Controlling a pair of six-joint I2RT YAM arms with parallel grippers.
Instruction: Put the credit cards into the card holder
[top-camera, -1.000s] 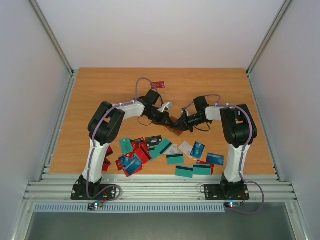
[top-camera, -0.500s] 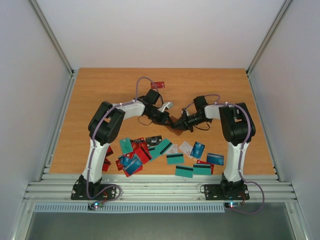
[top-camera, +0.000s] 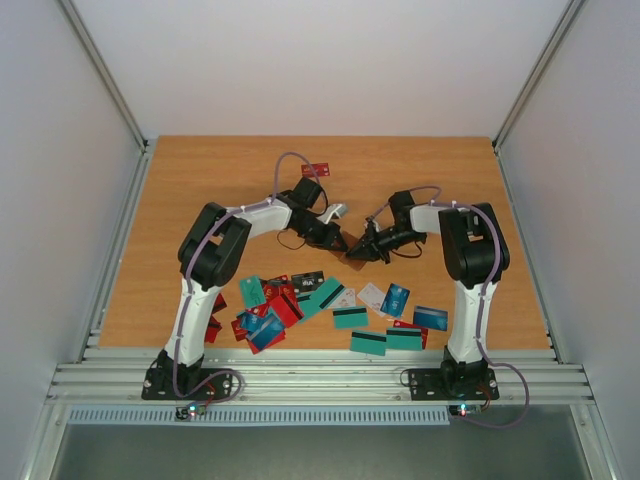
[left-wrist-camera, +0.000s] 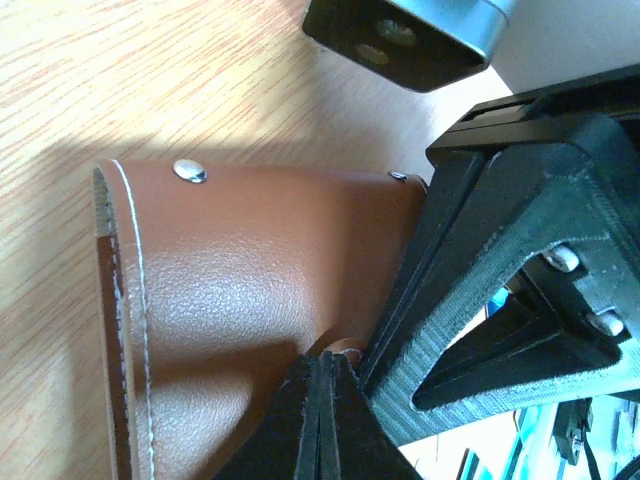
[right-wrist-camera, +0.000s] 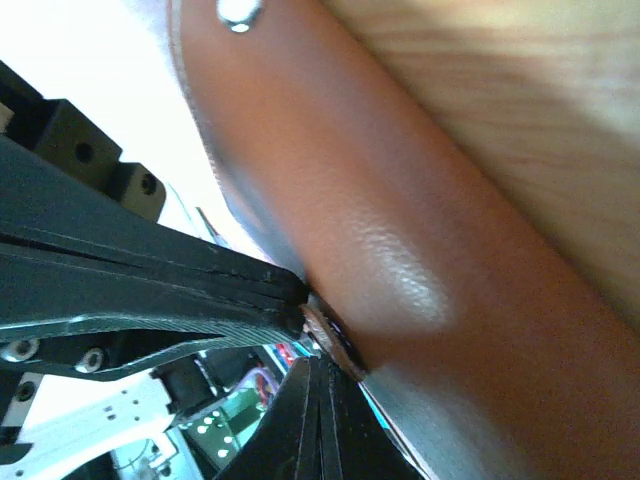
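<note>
The brown card holder (top-camera: 353, 248) rests on the table under both grippers in the middle of the top view. My left gripper (top-camera: 343, 242) is shut at its closure tab, and my right gripper (top-camera: 363, 249) is shut right beside the left one. In the left wrist view the card holder (left-wrist-camera: 240, 270) fills the frame, with my left gripper (left-wrist-camera: 322, 365) shut at its closure tab. In the right wrist view the card holder (right-wrist-camera: 400, 230) bulges above my right gripper (right-wrist-camera: 322, 375). The credit cards (top-camera: 350, 317) lie scattered near the front edge.
Teal (top-camera: 253, 291), red (top-camera: 285, 308) and blue (top-camera: 395, 299) cards lie in a loose spread between the two arm bases. One red card (top-camera: 317, 169) lies alone at the far middle. White walls close in the table on three sides.
Both grippers, with the card holder under them, have barely moved. The right forearm has swung a little. The cards have not moved.
</note>
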